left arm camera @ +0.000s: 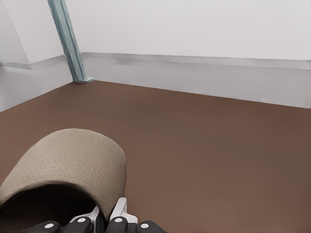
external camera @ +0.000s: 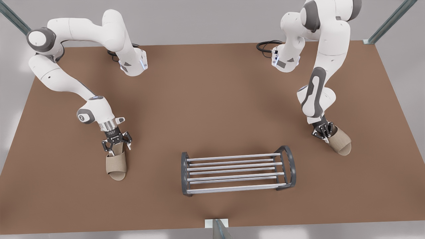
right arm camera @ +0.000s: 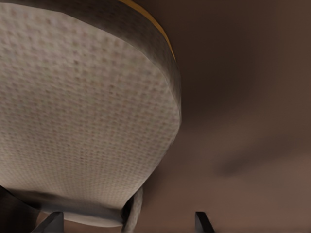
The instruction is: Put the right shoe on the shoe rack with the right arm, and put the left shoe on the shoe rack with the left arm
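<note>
1. While the shoe rack (external camera: pixel 235 171) stands bare near the middle of the table (external camera: pixel 212 99) edge farthest from the arm bases, both slippers lie on the tabletop.
2. Right gripper (external camera: pixel 116 141): fingers spread at the right shoe (external camera: pixel 116 164) strap, toward the front view's left edge.
3. Left gripper (external camera: pixel 323 131): pinching the strap rim of the left shoe (external camera: pixel 340 142), near the opposite edge.

One gripper (external camera: pixel 117 147) meets one slipper (external camera: pixel 116 166), other gripper (external camera: pixel 324 134) other slipper (external camera: pixel 341 143), rack (external camera: pixel 236 172) between
</note>
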### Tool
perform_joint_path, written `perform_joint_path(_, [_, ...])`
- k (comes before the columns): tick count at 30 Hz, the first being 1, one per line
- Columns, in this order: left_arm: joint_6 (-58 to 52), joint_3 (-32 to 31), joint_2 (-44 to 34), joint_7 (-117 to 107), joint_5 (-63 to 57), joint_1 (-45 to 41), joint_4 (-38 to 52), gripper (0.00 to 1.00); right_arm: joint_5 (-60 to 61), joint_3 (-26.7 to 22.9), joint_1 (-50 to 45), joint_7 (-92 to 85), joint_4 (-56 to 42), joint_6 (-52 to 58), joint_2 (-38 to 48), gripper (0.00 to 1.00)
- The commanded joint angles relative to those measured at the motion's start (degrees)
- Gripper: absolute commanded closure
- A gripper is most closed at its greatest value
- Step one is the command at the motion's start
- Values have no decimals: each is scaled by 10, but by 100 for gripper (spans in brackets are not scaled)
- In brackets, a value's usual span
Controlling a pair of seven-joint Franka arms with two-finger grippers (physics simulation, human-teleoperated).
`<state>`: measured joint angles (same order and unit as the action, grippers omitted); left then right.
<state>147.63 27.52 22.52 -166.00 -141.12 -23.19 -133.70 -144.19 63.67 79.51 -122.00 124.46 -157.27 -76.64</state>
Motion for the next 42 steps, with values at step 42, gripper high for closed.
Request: perform_joint_path(42, [273,-169,77,-303,81,-92,386,79,0,-3,-42,118,-62,-27,-12,23])
